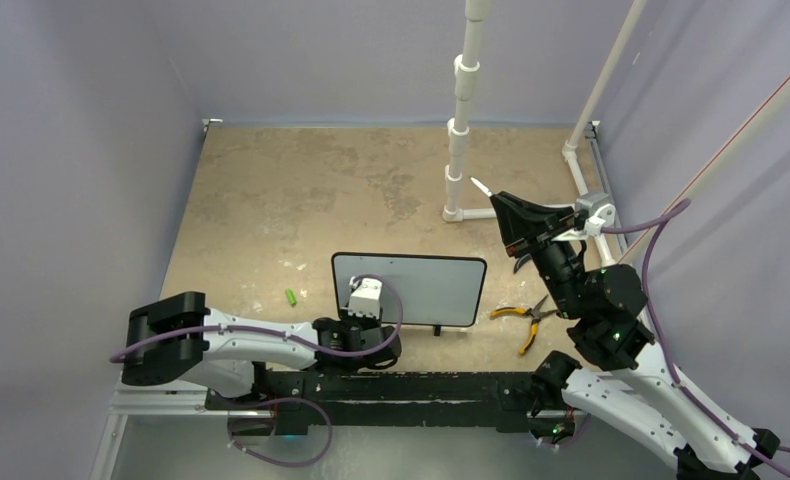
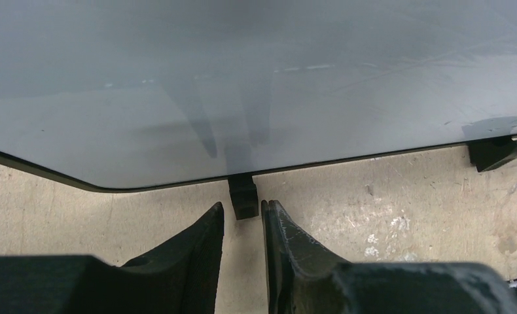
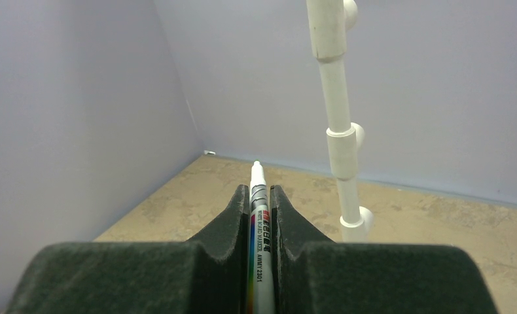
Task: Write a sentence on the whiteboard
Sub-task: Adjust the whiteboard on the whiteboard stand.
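White marker (image 3: 258,219) in right fingers (image 3: 290,226) (aloft) | whiteboard (image 2: 256,85) edge facing left fingers (image 2: 200,252)

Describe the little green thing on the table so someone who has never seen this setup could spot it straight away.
Find the whiteboard near the front middle of the tan table. Just off its left edge, alone on bare tabletop, lies a short green stub. It is the only green thing; the pliers on the board's other side have yellow handles.

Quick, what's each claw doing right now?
Left claw: slightly open, tips flanking the whiteboard's foot, no clear grip.
Right claw: closed on the marker.
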Tool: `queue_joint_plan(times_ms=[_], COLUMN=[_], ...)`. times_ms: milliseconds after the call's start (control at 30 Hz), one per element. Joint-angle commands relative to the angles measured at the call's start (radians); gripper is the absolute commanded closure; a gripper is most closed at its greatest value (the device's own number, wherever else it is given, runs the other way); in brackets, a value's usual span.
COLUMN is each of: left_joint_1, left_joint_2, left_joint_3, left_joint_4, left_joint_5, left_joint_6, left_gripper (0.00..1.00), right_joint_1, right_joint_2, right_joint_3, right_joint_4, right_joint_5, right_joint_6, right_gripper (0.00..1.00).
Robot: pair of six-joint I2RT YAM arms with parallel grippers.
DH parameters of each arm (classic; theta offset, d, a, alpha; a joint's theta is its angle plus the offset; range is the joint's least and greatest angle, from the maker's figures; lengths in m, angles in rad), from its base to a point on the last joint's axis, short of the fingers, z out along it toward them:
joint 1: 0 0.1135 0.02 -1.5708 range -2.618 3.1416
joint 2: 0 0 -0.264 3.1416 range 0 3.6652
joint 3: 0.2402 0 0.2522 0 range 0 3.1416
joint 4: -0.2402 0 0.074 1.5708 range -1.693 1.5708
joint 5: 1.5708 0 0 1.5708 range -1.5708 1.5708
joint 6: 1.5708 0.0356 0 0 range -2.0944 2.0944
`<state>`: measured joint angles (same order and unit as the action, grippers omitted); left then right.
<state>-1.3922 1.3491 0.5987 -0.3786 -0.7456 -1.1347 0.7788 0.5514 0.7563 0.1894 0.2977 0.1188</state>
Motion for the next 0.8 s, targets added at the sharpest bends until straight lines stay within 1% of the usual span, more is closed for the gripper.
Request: queue_joint_plan(times_ms=[0,233,400,500,767], left_joint_1=[0.017,0.035,0.036,0.038,0.047], left_joint_2=[0.012,0.027,0.049,0.062,0.115], left_joint_3=[0.022,0.027,0.043,0.056,0.095], left_joint_4=[0.038,0.050,0.037,0.018,0.008], left_joint_5=[-0.043,-0.057,-0.077,-0.094,-0.172], left_joint_6=[-0.018,-0.019,-0.042,-0.069,-0.168], left_gripper=[0.73,0.81,0.91,1.00,1.00], right_joint_1=[0.003,0.003,0.004,0.004,0.004], right_joint_2=[-0.016,-0.017,-0.018,-0.018,-0.030], right_joint_3=[-0.008,-0.011,-0.011,-0.012,-0.014], right_joint_4=[0.041,0.042,0.044,0.044,0.046], right_joint_5=[0.007,0.010,0.012,0.013,0.018], right_joint_6=[-0.015,-0.014,-0.014,-0.013,-0.011], right_gripper=[1.00,1.00,1.00,1.00,1.00])
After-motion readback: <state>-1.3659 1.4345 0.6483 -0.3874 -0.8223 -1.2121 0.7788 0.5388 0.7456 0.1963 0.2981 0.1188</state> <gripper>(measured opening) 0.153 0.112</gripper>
